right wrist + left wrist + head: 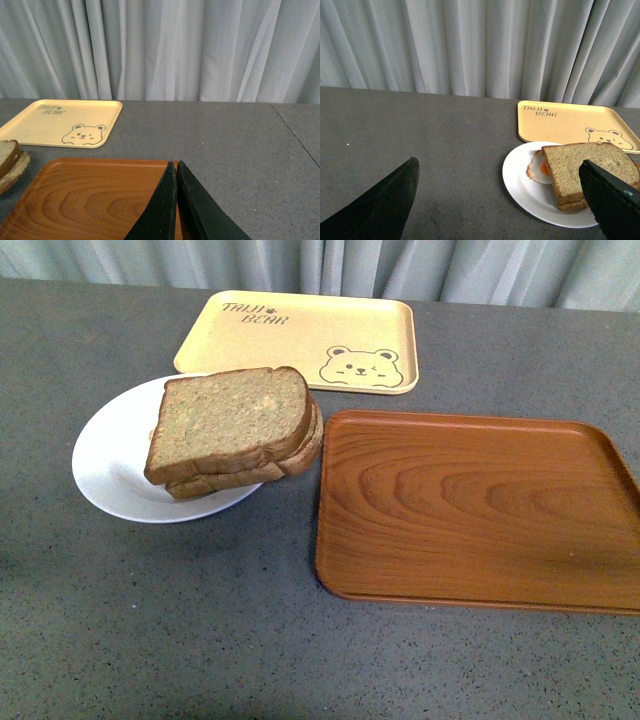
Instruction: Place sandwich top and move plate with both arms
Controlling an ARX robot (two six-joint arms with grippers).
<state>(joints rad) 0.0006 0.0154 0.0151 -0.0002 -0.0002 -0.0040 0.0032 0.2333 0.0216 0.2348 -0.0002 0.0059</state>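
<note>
- The sandwich top (232, 423), a thick speckled wholegrain slice, lies flat on a thinner brown slice (303, 452), on the right half of the plate (110, 465).
- The stack overhangs the plate's right rim, just beside the brown wooden tray (470, 505).
- In the left wrist view, what looks like a fried egg (538, 168) pokes out from between the slices.
- The plate sits on the grey table (150, 630), left of the wooden tray and just near of the yellow bear-print tray (300, 335).
- The left end effector (499, 167) is spread wide, holding nothing, with the plate by one finger.
- The right end effector (175, 165) has its fingers pressed together, empty, over the wooden tray's near part.
- A pale curtain (160, 50) hangs behind the table.
</note>
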